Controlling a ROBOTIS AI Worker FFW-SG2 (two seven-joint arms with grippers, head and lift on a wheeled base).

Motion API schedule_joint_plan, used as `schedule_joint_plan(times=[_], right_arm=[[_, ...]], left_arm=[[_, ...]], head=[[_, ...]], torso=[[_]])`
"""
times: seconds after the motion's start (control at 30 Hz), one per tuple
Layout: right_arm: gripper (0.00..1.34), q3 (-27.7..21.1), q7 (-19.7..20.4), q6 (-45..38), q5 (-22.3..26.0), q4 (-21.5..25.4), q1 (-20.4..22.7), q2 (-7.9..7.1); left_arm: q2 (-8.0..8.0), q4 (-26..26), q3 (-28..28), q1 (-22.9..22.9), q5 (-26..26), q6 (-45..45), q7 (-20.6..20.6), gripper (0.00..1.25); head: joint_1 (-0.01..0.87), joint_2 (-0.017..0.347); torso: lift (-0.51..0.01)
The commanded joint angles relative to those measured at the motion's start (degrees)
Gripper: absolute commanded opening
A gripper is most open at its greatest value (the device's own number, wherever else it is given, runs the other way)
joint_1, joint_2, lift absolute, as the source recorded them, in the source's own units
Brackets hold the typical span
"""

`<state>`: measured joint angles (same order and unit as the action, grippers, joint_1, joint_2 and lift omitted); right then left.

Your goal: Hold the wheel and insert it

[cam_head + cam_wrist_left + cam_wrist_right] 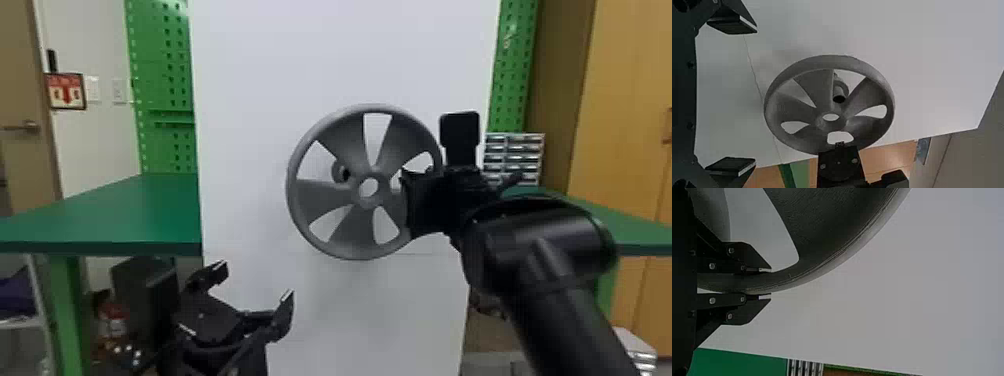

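Grey spoked wheel (320,195), probably light, stiff: I'd take outer rim (789,279), between closed fingertips of my black right gripper (766,283). Black left gripper (753,96) gapes wide, empty.

In the head view, part of the rim on the right of the wheel (322,197) is covered by the right tool (425,200), whose fingertips cannot be made out there. The peg (339,171) behind the wheel is partly masked by a spoke. In the right wrist view, the wheel is cut off by the picture's edges, hub included. Below and left of the wheel, the arm of the left tool (254,281) is cropped in the head view. Right of the wheel, the drawer cabinet (515,150) is partly screened. Far left of the wheel, small items (115,325) under the green bench (150,210) are too blurred to be identified.
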<state>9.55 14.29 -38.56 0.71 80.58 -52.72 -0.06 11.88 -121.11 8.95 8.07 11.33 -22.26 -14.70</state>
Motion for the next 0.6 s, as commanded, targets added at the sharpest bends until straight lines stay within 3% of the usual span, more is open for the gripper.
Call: schedule_joint_plan(times=[0.0, 0.57], right_arm=[[0.17, 0.47, -0.05, -0.2, 0.0, -0.52, -0.28, 0.11], [0.17, 1.79, -0.05, -0.29, 4.13, 1.77, 0.77, 0.11]], left_arm=[[0.16, -0.01, 0.02, 0.02, 0.01, 0.02, 0.02, 1.15], [0.25, -0.01, -0.07, -0.6, 0.01, -0.07, 0.02, 1.15]], head=[[0.21, 0.009], [0.21, 0.009]], torso=[[-0.442], [-0.442]])
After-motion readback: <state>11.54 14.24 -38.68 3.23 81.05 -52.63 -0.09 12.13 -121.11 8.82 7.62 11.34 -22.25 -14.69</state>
